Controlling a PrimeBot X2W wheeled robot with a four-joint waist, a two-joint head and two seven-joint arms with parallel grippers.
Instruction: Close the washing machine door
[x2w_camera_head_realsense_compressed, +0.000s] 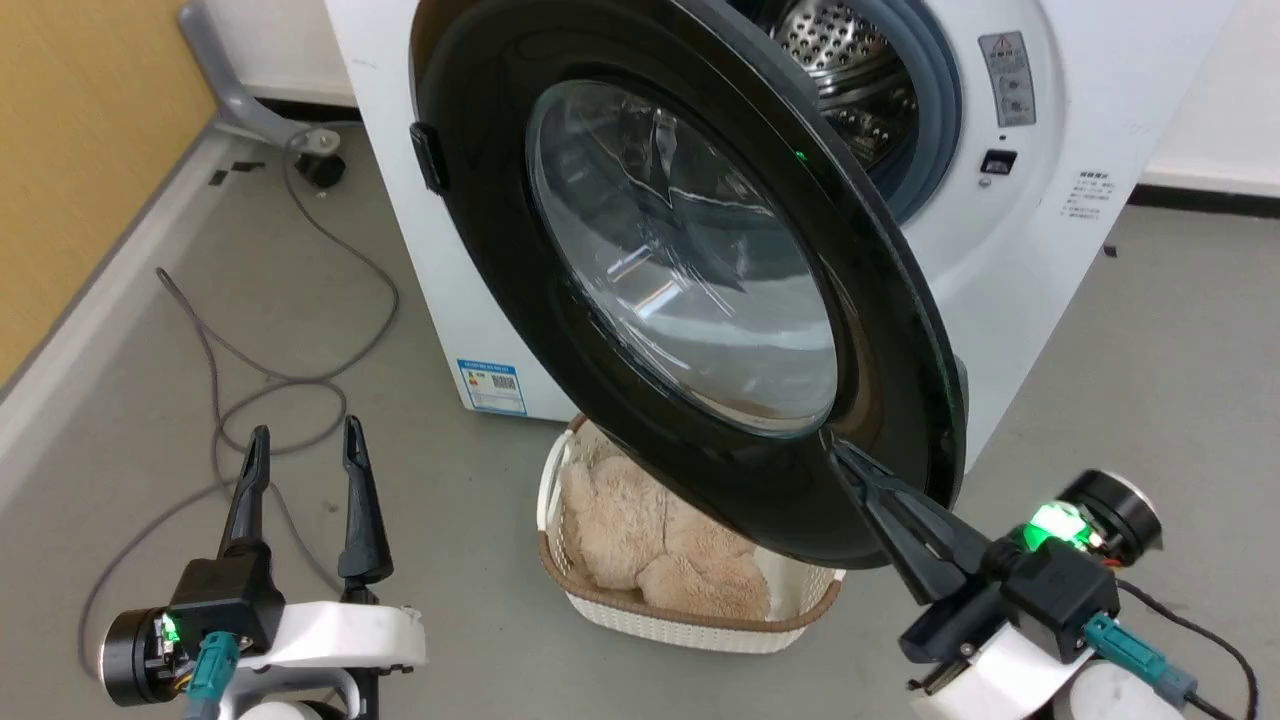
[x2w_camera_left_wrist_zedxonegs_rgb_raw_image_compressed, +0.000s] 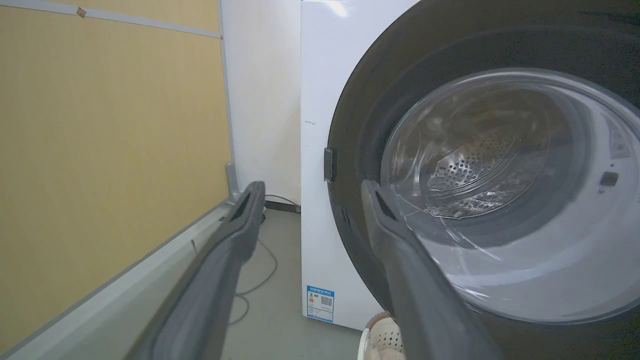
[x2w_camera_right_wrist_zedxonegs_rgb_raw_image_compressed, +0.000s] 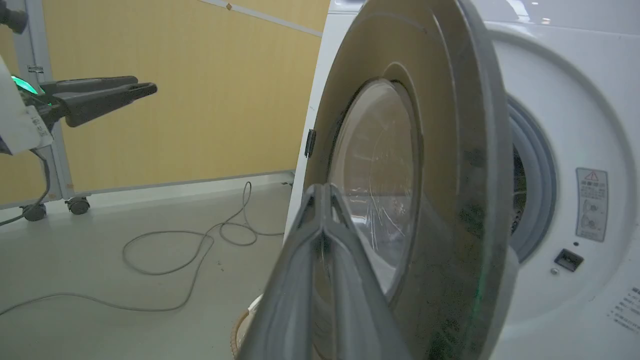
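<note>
The washing machine door (x2w_camera_head_realsense_compressed: 680, 260), black-rimmed with a bulging glass window, stands swung partly out from the white washing machine (x2w_camera_head_realsense_compressed: 1010, 260). The steel drum (x2w_camera_head_realsense_compressed: 840, 60) shows behind it. My right gripper (x2w_camera_head_realsense_compressed: 835, 450) is shut with nothing between its fingers. Its tips rest at the door's outer face, low on the rim just below the glass. In the right wrist view the shut right gripper (x2w_camera_right_wrist_zedxonegs_rgb_raw_image_compressed: 324, 190) points at the door (x2w_camera_right_wrist_zedxonegs_rgb_raw_image_compressed: 450, 150). My left gripper (x2w_camera_head_realsense_compressed: 306, 432) is open and holds nothing, off to the left of the machine. The left wrist view has the left gripper (x2w_camera_left_wrist_zedxonegs_rgb_raw_image_compressed: 312, 189) short of the door (x2w_camera_left_wrist_zedxonegs_rgb_raw_image_compressed: 500, 200).
A cream basket (x2w_camera_head_realsense_compressed: 680, 625) holding a beige plush toy (x2w_camera_head_realsense_compressed: 650, 540) sits on the floor under the door's lower edge. A grey cable (x2w_camera_head_realsense_compressed: 215, 400) loops over the floor at the left. A yellow wall (x2w_camera_head_realsense_compressed: 80, 150) runs along the left side.
</note>
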